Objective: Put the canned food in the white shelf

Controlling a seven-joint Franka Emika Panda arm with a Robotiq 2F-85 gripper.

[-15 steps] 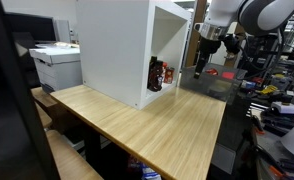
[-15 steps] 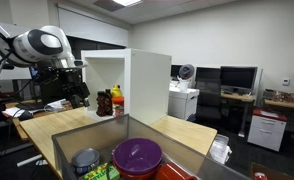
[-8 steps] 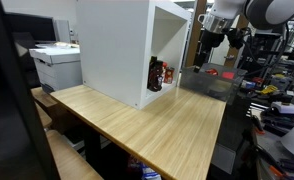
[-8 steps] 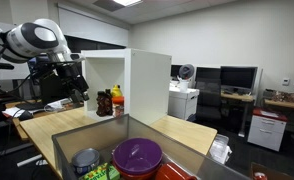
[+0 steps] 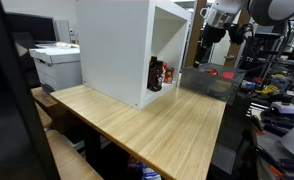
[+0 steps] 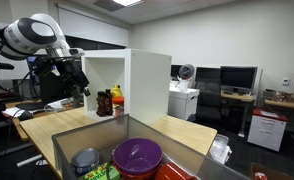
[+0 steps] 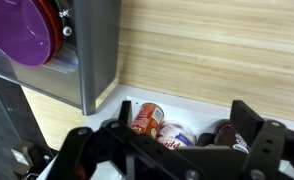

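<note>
Canned food (image 7: 147, 118) is seen on the bottom panel of the white shelf (image 5: 112, 50), among dark bottles (image 5: 154, 72) (labels unreadable). The tool (image 6: 79, 84) is held raised outside the open face, fingers spread apart, nothing gripped.

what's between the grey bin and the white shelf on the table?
Only bare wooden tabletop between the grey bin and the white shelf, seen in an exterior view.
</note>
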